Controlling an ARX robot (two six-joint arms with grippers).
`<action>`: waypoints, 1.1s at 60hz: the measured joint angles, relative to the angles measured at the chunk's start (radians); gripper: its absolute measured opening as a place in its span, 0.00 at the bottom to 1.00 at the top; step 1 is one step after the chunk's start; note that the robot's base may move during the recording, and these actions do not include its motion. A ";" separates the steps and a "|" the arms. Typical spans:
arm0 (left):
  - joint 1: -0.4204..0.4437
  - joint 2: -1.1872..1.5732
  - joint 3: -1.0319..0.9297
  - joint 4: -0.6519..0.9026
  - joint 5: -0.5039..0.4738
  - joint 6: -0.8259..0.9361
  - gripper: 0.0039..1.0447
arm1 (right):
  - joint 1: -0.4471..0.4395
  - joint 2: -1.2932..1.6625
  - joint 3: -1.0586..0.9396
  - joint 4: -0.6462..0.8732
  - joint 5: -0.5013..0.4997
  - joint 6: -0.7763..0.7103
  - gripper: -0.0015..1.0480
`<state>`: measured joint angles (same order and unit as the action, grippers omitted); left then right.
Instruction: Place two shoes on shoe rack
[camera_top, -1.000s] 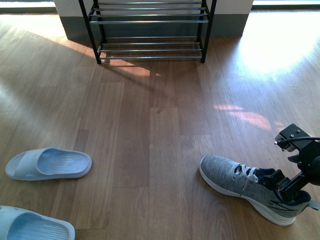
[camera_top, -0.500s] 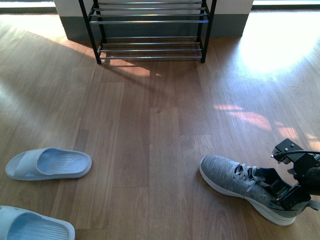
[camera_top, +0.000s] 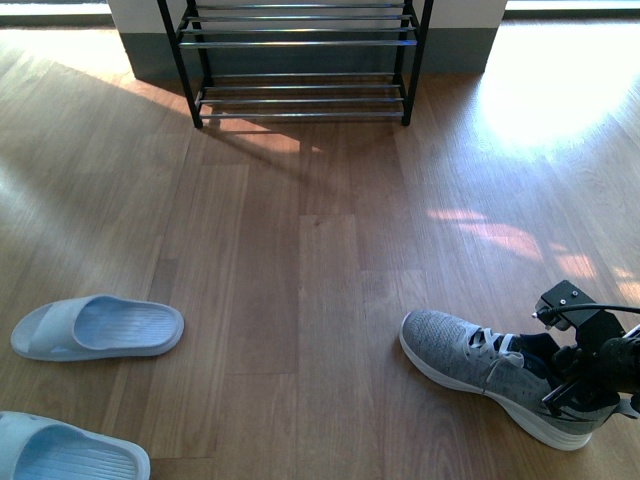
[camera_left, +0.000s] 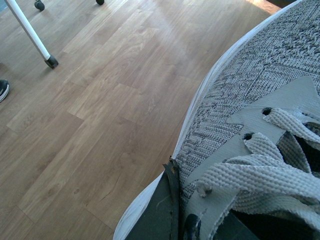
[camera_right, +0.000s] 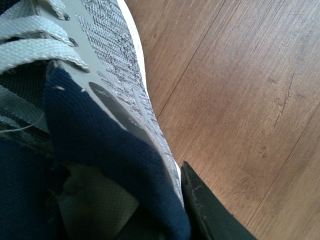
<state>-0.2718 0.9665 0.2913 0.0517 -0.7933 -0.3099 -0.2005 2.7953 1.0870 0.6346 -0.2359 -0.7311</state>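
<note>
Near the right edge of the wooden floor (camera_top: 320, 280), close to us, the grey sneaker (camera_top: 470, 360) lies on its sole. Its toe points left and its heel sits to the right and a little nearer, so its long axis runs almost across the scene. Our right gripper (camera_top: 567, 385) is down at the heel end, at the navy collar (camera_right: 100, 130). The right wrist view shows one black finger (camera_right: 210, 210) outside the collar wall and touching it. The other finger is inside the shoe, and the grip is almost closed.

The shoe rack (camera_top: 180, 60) stands far and to the left of this sneaker, well apart, its silver bars running left to right. We judge that the carry turns on this: the shoe must travel away from us and leftward, with its toe swung toward the far side. The right arm is the nearer one.

Our left gripper (camera_left: 179, 220) is out of the front view. Its wrist view shows fingers either side of the knit wall of a second grey sneaker (camera_left: 250, 85), seemingly clenched on it. Two pale blue slippers (camera_top: 100, 327) lie near left, well apart.
</note>
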 joint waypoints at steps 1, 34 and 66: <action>0.000 0.000 0.000 0.000 0.000 0.000 0.01 | 0.001 0.000 -0.003 0.005 0.000 0.001 0.04; 0.000 0.000 0.000 0.000 0.000 0.000 0.01 | -0.059 -0.783 -0.448 0.069 -0.244 0.145 0.01; 0.000 0.000 0.000 0.000 0.000 0.000 0.01 | -0.130 -1.653 -0.659 -0.162 -0.451 0.242 0.01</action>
<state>-0.2714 0.9665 0.2913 0.0517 -0.7937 -0.3099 -0.3305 1.1419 0.4278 0.4725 -0.6865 -0.4892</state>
